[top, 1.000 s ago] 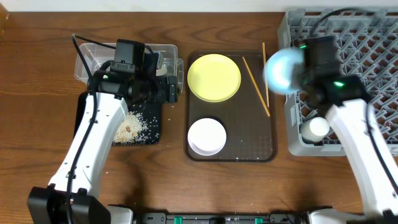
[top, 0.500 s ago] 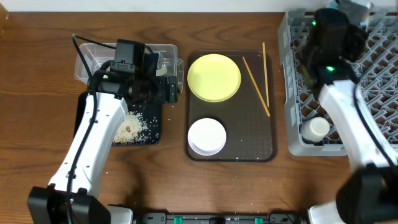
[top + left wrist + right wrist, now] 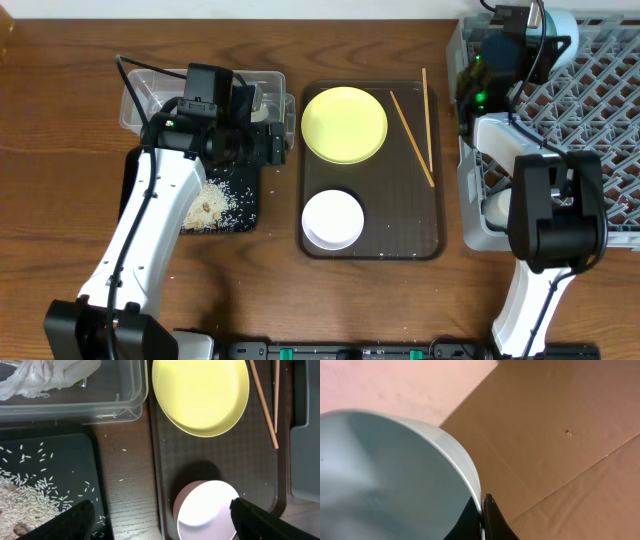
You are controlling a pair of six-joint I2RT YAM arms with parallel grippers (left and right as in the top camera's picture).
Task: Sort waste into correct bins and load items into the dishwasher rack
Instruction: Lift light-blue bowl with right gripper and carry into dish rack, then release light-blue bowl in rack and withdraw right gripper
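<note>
Rack loading: the right gripper (image 3: 483,514), clamped on the round light blue bowl (image 3: 558,22) rim, should next seat it among the grey plastic lattice rack (image 3: 605,120) pegs; the left gripper (image 3: 162,510) hangs spread.

The left arm (image 3: 140,240), at frame left, is a long white tube with chunky black joints (image 3: 215,135) on top. A thin black cable (image 3: 122,75) loops beside them. The right arm (image 3: 535,295), at frame right, is white with a big black block (image 3: 555,215) and tiny green lights (image 3: 483,72). The left gripper (image 3: 161,504) has pointed black fingers (image 3: 70,522).
</note>
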